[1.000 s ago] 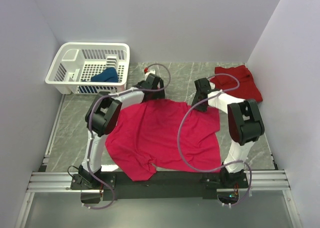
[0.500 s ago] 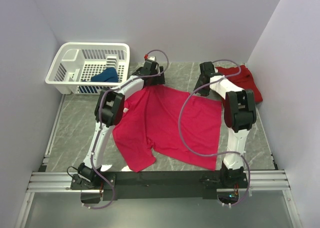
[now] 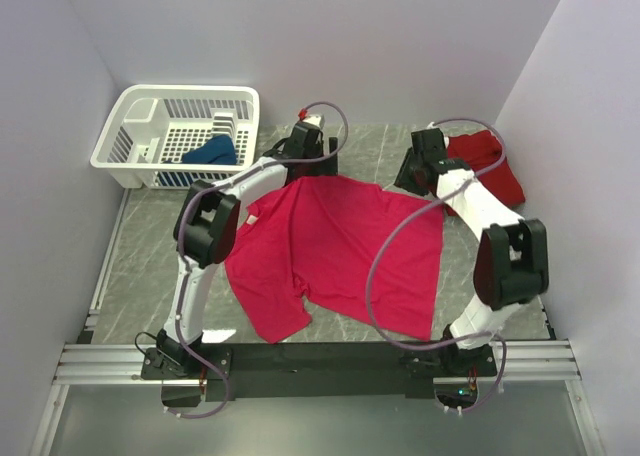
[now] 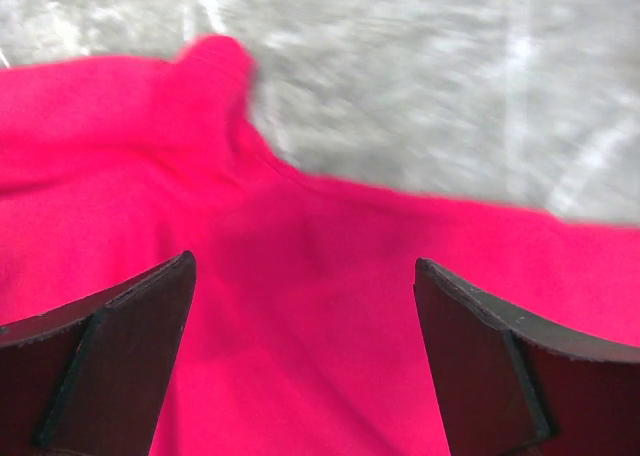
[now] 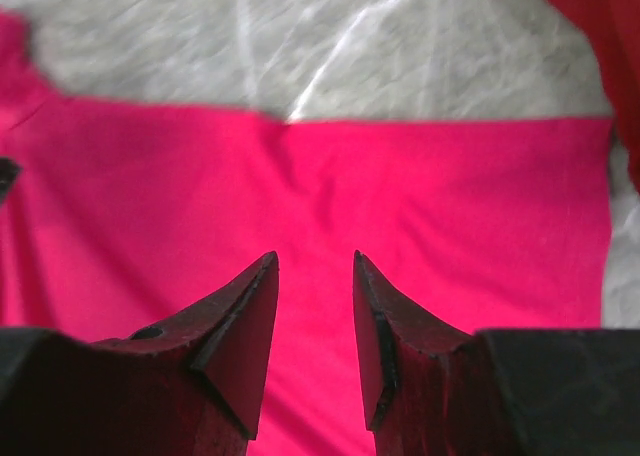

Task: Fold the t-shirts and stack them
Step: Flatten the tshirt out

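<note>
Magenta short-sleeved cloth t-shirt lies spread flat on the grey marbled desk, in the middle, with one sleeve pointing toward the near edge.

**Containers**
- White plastic lattice basket stands at the far left corner of the desk.
- It holds the dark blue cloth t-shirt, bunched against its near right side.

**Other garment**
- Darker red cloth t-shirt lies as a compact pile at the far right of the desk, apart from the basket.

**Hands relative to the magenta t-shirt**
- Left hand is over the shirt's far edge, left of centre. Its jaws stand wide apart, with nothing between them but the cloth below.
- Right hand is over the far right edge, between the magenta and the darker red shirt. Its jaws stand a narrow gap apart, above the cloth.

**View differences**
- Only the top view shows the basket and the blue shirt.
- The left wrist view, blurred, shows a raised bump on the shirt's edge against the desk.
- The right wrist view shows a straight far edge and the darker red cloth at its upper right corner.
</note>
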Tool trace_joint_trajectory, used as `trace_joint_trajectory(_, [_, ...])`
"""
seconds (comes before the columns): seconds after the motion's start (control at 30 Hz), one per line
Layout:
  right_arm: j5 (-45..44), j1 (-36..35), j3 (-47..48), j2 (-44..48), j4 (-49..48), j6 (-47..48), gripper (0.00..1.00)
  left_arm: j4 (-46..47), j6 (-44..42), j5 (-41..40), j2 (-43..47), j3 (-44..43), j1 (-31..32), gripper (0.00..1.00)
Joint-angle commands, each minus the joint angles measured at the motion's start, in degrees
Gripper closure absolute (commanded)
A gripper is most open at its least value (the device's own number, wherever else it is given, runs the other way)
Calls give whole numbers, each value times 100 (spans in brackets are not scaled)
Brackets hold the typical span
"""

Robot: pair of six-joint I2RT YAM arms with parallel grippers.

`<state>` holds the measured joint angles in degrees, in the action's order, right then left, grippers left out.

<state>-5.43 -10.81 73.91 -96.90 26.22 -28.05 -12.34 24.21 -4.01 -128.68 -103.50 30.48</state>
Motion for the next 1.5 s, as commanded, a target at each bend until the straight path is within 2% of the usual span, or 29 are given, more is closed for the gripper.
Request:
trace_joint_trajectory(0.0, [-72, -150, -621, 505, -204, -60, 57, 232, 163, -196, 879, 619, 213, 3])
trace_joint_trajectory(0.17, [-98, -158, -1229, 769, -424, -95, 57, 399, 506, -267, 1319, 1936, 371, 3])
trace_joint_trajectory(0.37, [-169, -158, -1476, 524, -547, -51, 57, 496, 656, -276, 1206, 2422, 494, 3])
trace_joint_trajectory(0.83, [-617, -123, -791, -785, -214, -25, 58, 285, 427, -74, 371, 1527, 538, 3])
trace_joint_trajectory(1.27, [-345, 307, 27, -1296, 129, 151, 62, 47, 225, 296, -561, 7, 538, 3])
trace_joint_trajectory(1.4, [-205, 316, 168, -1288, 112, 291, 62, 292, 137, 164, -299, 110, 547, 3])
trace_joint_trajectory(1.47, [-56, 307, 37, -998, -46, 362, 62, 521, 146, -89, 359, 643, 555, 3])
